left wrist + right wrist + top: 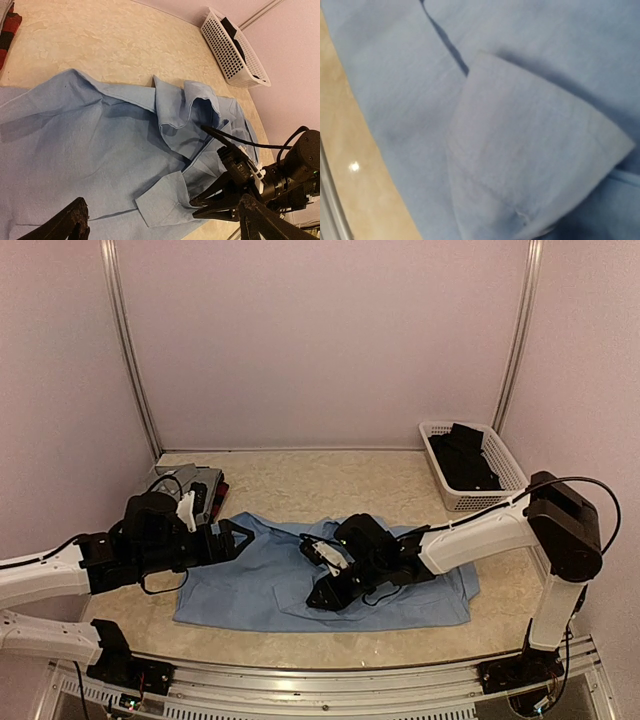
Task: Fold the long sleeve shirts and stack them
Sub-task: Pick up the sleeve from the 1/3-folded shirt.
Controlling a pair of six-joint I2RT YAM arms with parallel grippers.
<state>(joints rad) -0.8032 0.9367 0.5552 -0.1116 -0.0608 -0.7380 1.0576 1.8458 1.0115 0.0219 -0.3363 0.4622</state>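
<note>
Top view: beige marbled table [330,485], pale walls [320,340], metal posts [128,350] in the back corners, aluminium rail [350,680] along the near edge. The light blue shirt [250,590] is spread flat mid-table, under both hands. The left gripper [240,538] is high over the shirt's left end, fingers apart. Just behind its wrist sit the grey shirt [195,483], folded, and the red-and-black plaid shirt [221,492] beside it. The right gripper [325,595] is down on the middle of the blue cloth; cannot tell if it pinches. A white basket [468,502] with dark items [465,455] stands far behind the right arm, by the right wall.

Left wrist view: own fingers [67,222] are wide apart at the bottom corners, nothing between them but blue cloth below. The collar [200,102] is rumpled ahead of the fingertips. Ahead and to the right, the right gripper's tips sit at a folded-over cuff [162,197]; grip unclear. The plaid is at the far left edge, the basket far ahead on the right.

Right wrist view: close and blurred. The cuff fills the frame over more blue cloth, no fingers show. A bare strip of table runs along the left.
</note>
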